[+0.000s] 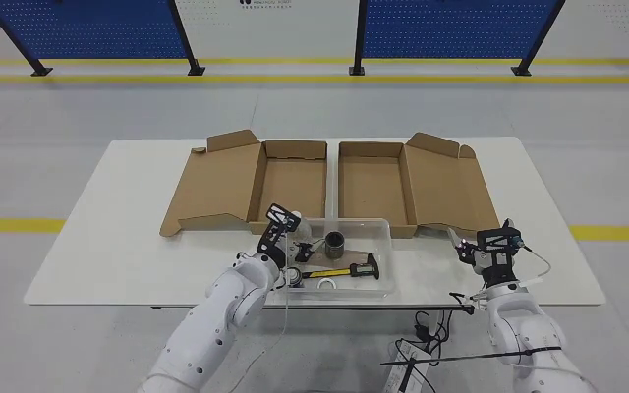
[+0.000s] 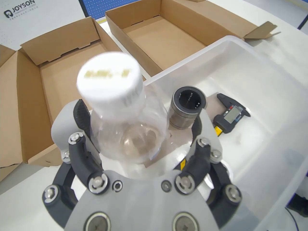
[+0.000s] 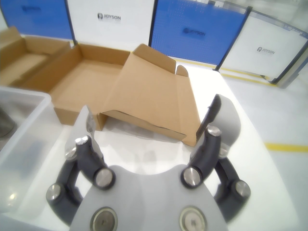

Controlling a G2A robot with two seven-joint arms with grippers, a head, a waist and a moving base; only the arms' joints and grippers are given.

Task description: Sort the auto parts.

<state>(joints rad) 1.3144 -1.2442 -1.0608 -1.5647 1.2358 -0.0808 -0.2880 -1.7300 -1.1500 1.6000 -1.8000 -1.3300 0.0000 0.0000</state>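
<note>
— White table (image 1: 108,226) stretches well past both boxes. Your right gripper (image 3: 151,105) hangs over its right part, fingers wide, near the right box (image 3: 96,73) and its flap.
— And my left?
— Your left gripper (image 2: 139,114) is over the clear bin (image 2: 264,56), fingers spread around the capped bottle (image 2: 120,106), one pad touching. Bearing (image 2: 186,108) and caliper (image 2: 231,116) crowd just beyond; the left box (image 2: 62,82) stands past the rim.

We see bright, even overhead light on the white table (image 1: 98,236), and shadows are soft and faint. A pale one lies beneath the raised flap of the right cardboard box (image 3: 149,97). The clear bin (image 2: 264,68) carries mild glare along its rim. The bottle (image 2: 130,131) is blurred at its white cap, which is close to the lens. Straight lines bow towards both wrist views' edges.
</note>
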